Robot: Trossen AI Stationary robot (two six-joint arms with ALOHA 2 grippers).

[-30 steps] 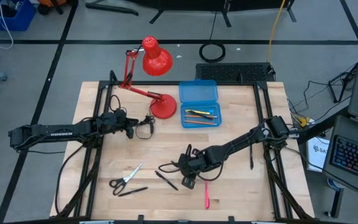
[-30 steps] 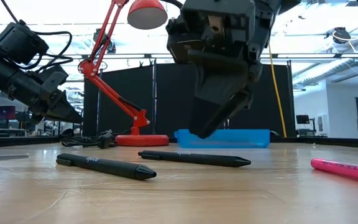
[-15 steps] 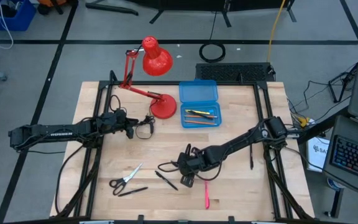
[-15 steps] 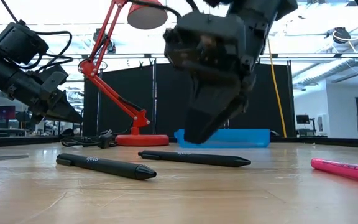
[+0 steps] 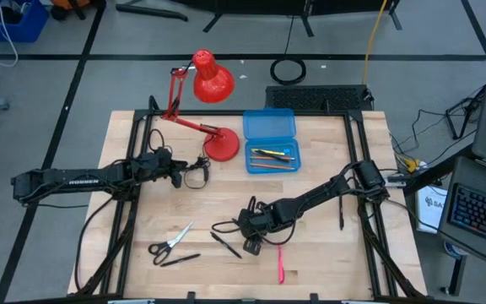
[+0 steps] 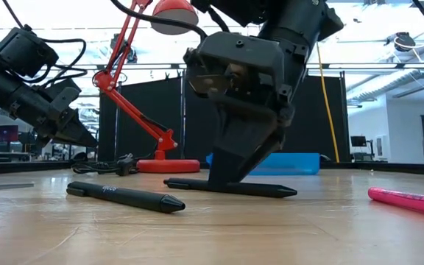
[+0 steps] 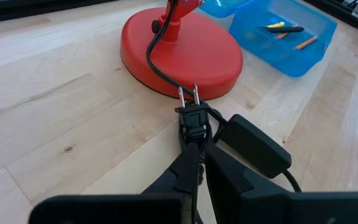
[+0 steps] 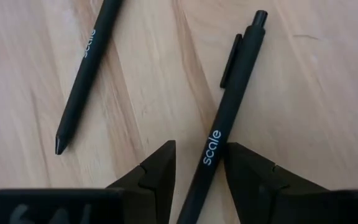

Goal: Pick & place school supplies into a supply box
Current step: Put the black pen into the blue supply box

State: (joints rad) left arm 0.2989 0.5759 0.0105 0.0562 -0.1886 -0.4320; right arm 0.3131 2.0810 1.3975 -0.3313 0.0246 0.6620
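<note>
My right gripper (image 8: 201, 146) is open and low at the table. Its fingers stand on either side of a thin black pen (image 8: 225, 106) that lies flat on the wood, also seen in the low view (image 6: 230, 187). A second black pen (image 8: 86, 68) lies beside it. A third black pen (image 5: 180, 260) lies at the right by the frame bar, and the scissors (image 5: 170, 241) and a pink pen (image 5: 280, 263) lie near the front edge. The blue supply box (image 5: 270, 141) stands open at the back with pens inside. My left gripper (image 7: 192, 158) is shut and hovers by the red lamp's plug (image 7: 191, 115).
The red desk lamp (image 5: 212, 80) stands on its round base (image 7: 179, 53) left of the box. Its black cord and adapter (image 7: 253, 146) lie in front of my left gripper. Bare wood lies between the pens and the box.
My right gripper has come down and a little toward the table's left edge. Its fingertips were above the black pen and now stand at table height around it. The pen has not moved.
</note>
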